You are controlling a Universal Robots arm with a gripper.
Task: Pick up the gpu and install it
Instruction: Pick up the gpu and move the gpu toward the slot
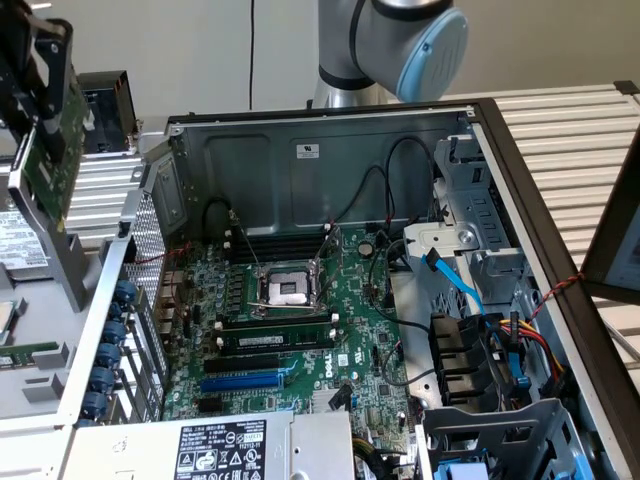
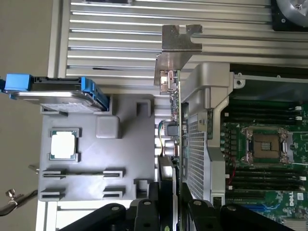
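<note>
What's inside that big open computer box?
A green motherboard lies on its floor, with a processor socket, a memory stick, a blue slot and cables. Drive cages and the power supply cover whatever lies beneath them. The gpu, held by the hand, is outside it.

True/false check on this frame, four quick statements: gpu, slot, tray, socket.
1. The gripper is closed on the gpu. True.
2. The gpu sits in the blue slot on the motherboard. False: the slot is empty, and the card is held outside the case, at the exterior view's left.
3. A CPU chip lies on the gray tray. True.
4. A cooler is mounted over the CPU socket. False: the socket is uncovered, with no cooler on it.
</note>
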